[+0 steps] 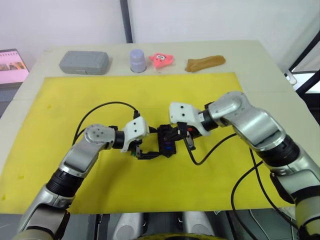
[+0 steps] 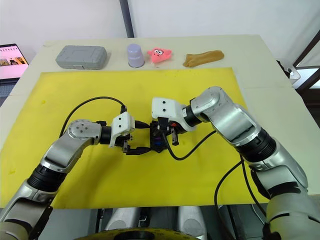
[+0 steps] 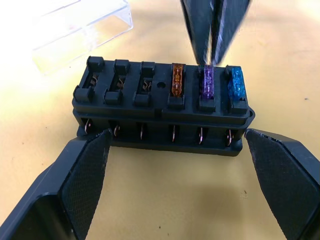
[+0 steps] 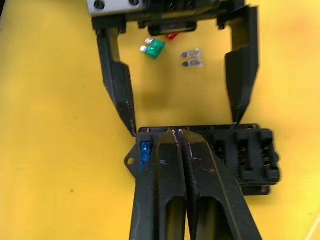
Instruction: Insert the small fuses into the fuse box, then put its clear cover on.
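**Fuse box half filled; right gripper pressing at the purple fuse**

The fuse box (image 3: 162,107) sits on the yellow mat (image 1: 100,100), about mid-table, between the two grippers. In the left wrist view, three slots hold fuses side by side: an orange fuse (image 3: 177,81), a purple fuse (image 3: 208,83) and a blue fuse (image 3: 235,82). The other three slots show bare metal contacts.

The left gripper (image 3: 175,165) has its fingers spread wide, one pad (image 3: 87,175) near each end of the box's long side, not touching it as far as can be seen.

The right gripper (image 4: 179,137) comes down over the box from above. Its fingers are pressed together, tips right at the top of the purple fuse; whether they pinch it or only press on it cannot be told.

The clear cover (image 3: 80,30) lies on the mat just to the right of the box, apart from it.

Loose on the mat near the left gripper's base: a green fuse (image 4: 155,48), a pale grey fuse (image 4: 192,57) and a sliver of a red fuse (image 4: 172,36), partly hidden.

Along the table's far edge: a grey case (image 1: 84,62), a lilac cup (image 1: 138,60), a pink toy (image 1: 161,59) and a brown item (image 1: 205,62).
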Action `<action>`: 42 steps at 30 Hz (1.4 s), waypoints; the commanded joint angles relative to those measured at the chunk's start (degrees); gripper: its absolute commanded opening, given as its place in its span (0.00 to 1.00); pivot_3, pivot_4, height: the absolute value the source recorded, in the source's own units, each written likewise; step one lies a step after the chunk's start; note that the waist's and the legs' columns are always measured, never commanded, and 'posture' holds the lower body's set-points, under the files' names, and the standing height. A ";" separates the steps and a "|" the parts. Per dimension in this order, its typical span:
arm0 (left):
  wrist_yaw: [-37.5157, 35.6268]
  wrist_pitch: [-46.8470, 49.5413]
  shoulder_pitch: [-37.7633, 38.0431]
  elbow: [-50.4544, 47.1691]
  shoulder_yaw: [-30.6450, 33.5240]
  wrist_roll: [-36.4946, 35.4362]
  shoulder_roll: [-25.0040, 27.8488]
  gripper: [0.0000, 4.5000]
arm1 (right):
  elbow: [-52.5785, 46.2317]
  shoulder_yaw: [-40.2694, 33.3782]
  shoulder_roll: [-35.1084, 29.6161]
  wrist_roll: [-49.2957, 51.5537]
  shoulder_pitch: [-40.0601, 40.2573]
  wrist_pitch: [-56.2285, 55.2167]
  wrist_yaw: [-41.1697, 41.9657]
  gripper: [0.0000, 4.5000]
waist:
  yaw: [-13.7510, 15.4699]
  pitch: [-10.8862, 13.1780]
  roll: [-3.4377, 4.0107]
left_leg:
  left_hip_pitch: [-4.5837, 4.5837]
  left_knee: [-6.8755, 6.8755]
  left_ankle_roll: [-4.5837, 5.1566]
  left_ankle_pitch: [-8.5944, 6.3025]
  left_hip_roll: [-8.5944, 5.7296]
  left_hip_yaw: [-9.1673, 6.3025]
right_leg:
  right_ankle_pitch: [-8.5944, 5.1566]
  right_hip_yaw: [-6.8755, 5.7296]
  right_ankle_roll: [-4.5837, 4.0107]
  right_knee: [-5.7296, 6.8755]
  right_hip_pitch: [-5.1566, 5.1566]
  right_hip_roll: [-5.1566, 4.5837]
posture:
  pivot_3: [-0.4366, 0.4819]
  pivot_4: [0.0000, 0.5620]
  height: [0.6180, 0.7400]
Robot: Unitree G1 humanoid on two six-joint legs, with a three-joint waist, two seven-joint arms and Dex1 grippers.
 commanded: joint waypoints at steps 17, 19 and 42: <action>-0.20 -0.48 -0.85 -0.97 0.70 -0.01 0.31 1.00 | 2.89 0.31 0.47 -2.50 0.21 -3.51 -1.83 0.02 | 0.01 0.00 0.00 | 0.00 0.00 -0.02 0.01 0.00 0.00 | 0.00 0.00 0.00 0.00 0.00 0.00 | 0.48 0.27 0.93; -0.16 -0.46 -0.91 -0.95 0.71 0.01 0.26 1.00 | 3.83 1.17 0.51 -3.59 0.64 -4.28 -1.95 0.02 | 0.01 0.00 0.00 | 0.00 0.00 -0.02 0.01 0.00 0.00 | 0.00 0.00 0.00 0.00 0.00 0.00 | 0.48 0.27 0.93; -1.44 4.66 -0.77 -4.82 6.20 -5.42 3.39 1.00 | 3.30 -8.93 0.33 2.65 -4.30 -0.04 0.33 0.02 | -0.01 0.00 -0.01 | -0.02 -0.01 -0.03 0.02 0.00 -0.02 | 0.00 0.00 0.00 0.00 -0.03 0.01 | 0.48 0.27 0.93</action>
